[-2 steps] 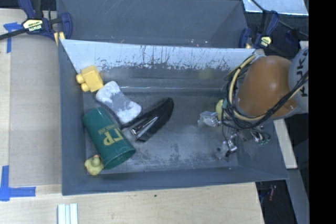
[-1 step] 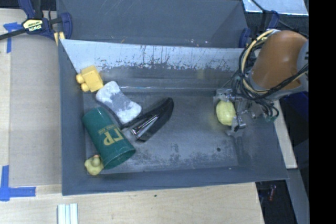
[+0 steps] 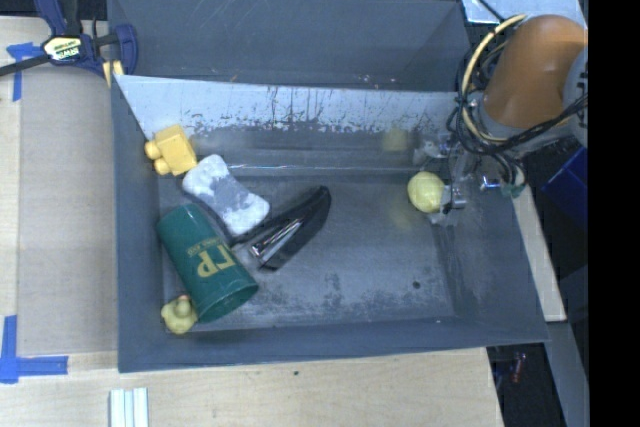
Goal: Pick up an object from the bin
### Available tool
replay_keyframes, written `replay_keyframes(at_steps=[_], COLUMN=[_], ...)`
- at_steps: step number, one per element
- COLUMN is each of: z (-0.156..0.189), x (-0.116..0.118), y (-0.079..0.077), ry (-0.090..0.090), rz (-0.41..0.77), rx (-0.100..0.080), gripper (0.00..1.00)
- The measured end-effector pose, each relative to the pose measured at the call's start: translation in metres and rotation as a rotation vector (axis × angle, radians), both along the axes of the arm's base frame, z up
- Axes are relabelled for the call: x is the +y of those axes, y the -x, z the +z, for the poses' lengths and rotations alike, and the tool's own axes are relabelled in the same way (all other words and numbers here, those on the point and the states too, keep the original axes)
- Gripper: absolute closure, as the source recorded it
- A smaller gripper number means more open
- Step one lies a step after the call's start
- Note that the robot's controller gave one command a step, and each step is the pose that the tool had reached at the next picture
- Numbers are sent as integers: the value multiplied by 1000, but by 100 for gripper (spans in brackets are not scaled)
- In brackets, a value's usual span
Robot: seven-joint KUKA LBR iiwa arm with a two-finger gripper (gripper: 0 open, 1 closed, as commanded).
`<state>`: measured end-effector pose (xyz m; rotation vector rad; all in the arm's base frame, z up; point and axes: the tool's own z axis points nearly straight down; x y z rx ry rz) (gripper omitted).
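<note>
My gripper (image 3: 453,195) hangs low at the bin's right side, close to the right wall, under the arm's orange cover. A small pale yellow ball (image 3: 424,192) sits right against its left side, at the height of the gripper's tip. Whether the ball is gripped or merely touched cannot be made out. The nearest other thing is a black stapler with metal parts (image 3: 289,226), lying on the bin floor well to the left of the ball.
At the left lie a dark green can (image 3: 205,261) on its side, a white sponge-like lump (image 3: 226,193), a yellow toy block (image 3: 171,151) and a small yellow duck (image 3: 179,315). Bare floor stretches between the stapler and the right wall.
</note>
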<state>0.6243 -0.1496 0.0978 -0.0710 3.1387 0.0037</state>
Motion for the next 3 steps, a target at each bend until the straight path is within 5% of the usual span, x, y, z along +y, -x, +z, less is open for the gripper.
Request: replay_keyframes(at_steps=[1, 2, 3], z=[-23, -27, -27], x=[-8, -8, -8], y=[29, 19, 19], ry=[6, 4, 4], rz=[139, -94, -94], rx=[-6, -15, -15], gripper=[0, 100, 100])
